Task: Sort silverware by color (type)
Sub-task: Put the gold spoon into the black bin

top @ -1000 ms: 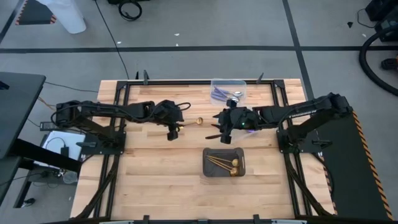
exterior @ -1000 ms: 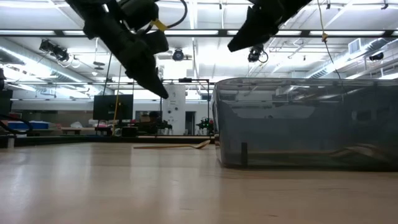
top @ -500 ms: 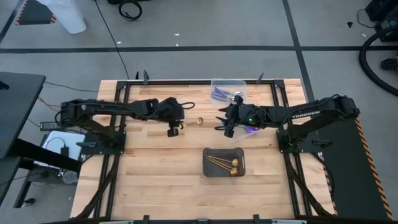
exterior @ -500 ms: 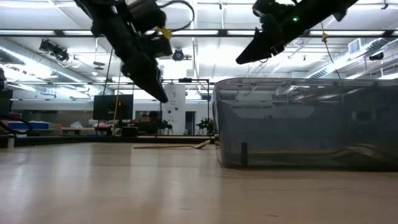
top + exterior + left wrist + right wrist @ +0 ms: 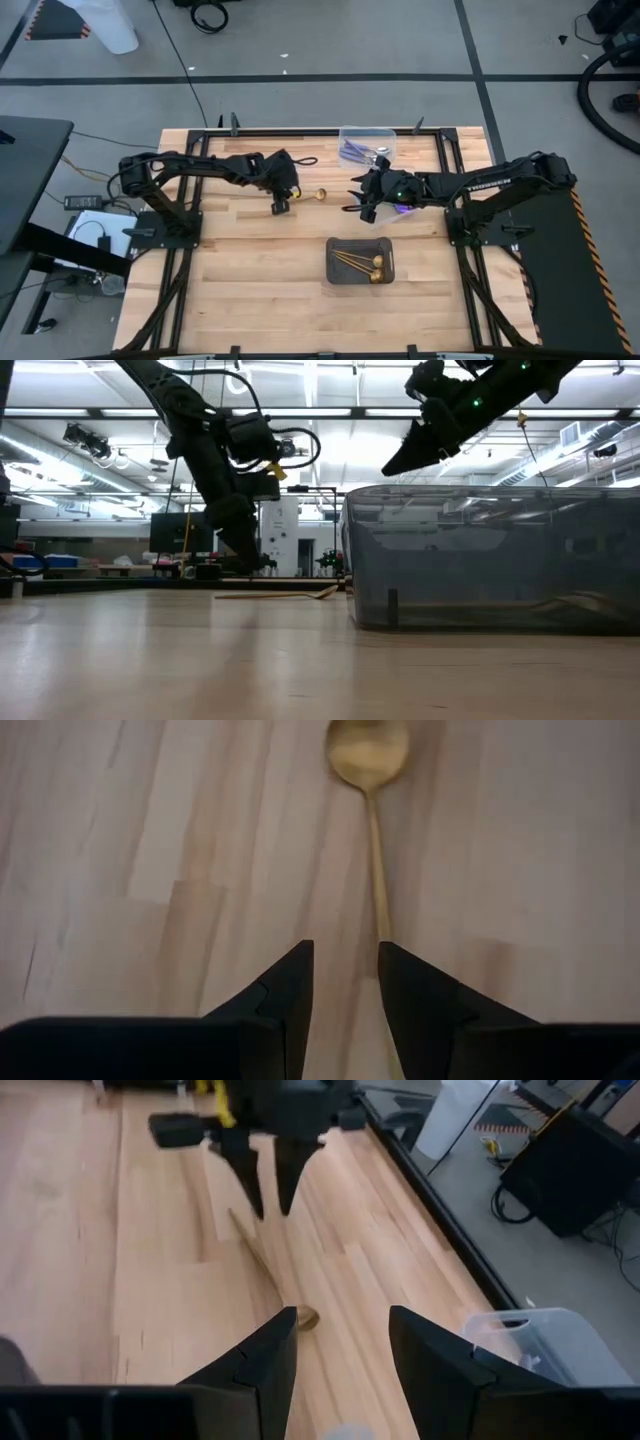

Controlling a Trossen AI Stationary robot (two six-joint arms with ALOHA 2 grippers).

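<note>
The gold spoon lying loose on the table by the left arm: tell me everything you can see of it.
The gold spoon is slim, one piece, matte gold metal by its look: a small oval bowl and a long thin handle. It lies flat on the bare wood table, alone, between the two arms. The left gripper is low over the handle end, fingers open, the handle running under the gap; contact cannot be told. The right gripper hangs open beyond the bowl, apart.
</note>
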